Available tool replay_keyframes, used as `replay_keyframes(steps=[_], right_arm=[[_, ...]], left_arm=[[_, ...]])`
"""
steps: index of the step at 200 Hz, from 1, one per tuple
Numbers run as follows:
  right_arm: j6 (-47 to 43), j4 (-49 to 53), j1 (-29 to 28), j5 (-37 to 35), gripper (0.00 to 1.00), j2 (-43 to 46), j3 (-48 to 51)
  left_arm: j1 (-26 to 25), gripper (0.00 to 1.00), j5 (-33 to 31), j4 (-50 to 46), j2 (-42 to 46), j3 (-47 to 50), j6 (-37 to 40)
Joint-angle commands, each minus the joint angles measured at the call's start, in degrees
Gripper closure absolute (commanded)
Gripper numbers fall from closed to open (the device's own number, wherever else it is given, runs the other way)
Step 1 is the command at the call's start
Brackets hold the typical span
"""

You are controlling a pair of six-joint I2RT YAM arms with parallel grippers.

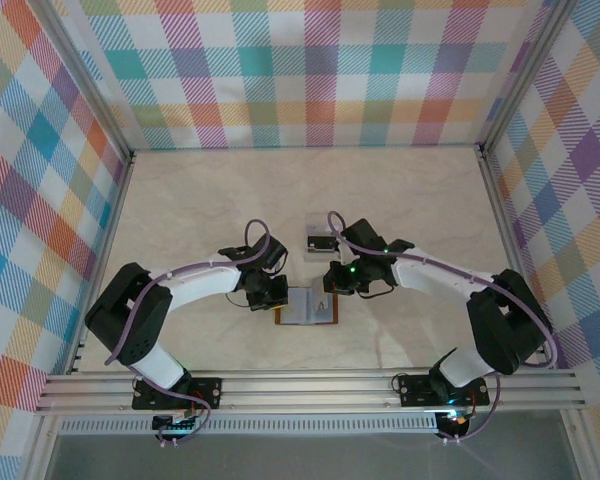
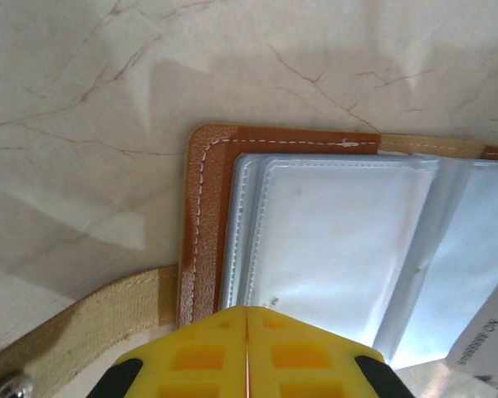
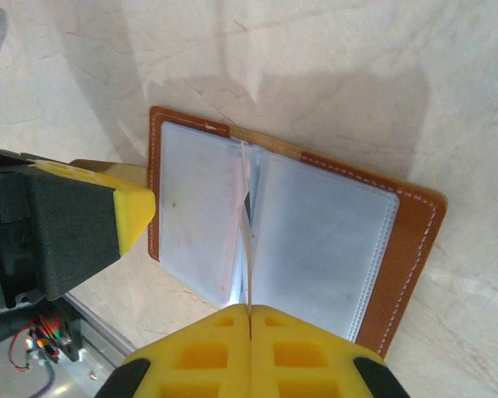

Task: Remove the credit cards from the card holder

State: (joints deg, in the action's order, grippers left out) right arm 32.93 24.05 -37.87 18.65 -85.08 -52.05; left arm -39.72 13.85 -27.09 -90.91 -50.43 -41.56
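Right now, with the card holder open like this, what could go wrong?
1. The right gripper looks shut on a card; pulling may lift the card holder or tear the sleeve.
2. The left gripper, shut, seems to pin only the holder's edge, so the holder might slip free.

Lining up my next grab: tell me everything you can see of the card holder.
The card holder lies open and flat: brown leather, pale stitching, a tan snap strap, clear plastic sleeves inside. A card stands on edge, seemingly pinched in the right gripper's shut jaws. The left gripper, also shut, meets its strap-side edge.
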Motion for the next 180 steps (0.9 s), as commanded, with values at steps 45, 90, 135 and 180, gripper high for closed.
replay_keyframes(steps=[45,90,135,180], right_arm=[[-31.3,6.1,0.3,-7.2,1.00,4.3,-7.7],[-61.2,8.2,0.4,-14.9,1.00,2.4,-13.4],[-77.6,12.3,3.3,-16.9,1.00,-5.2,-23.0],[-87.3,17.8,6.0,-15.5,1.00,-14.1,-32.8]], left_arm=[[-0.1,0.90,-4.4,-4.2,4.9,-1.2,-0.3],[0.9,0.90,-3.8,-3.9,3.8,0.7,0.2],[1.0,0.90,-2.0,-2.2,0.6,1.8,0.6],[0.9,0.90,-0.6,-0.5,-1.5,2.8,0.6]])
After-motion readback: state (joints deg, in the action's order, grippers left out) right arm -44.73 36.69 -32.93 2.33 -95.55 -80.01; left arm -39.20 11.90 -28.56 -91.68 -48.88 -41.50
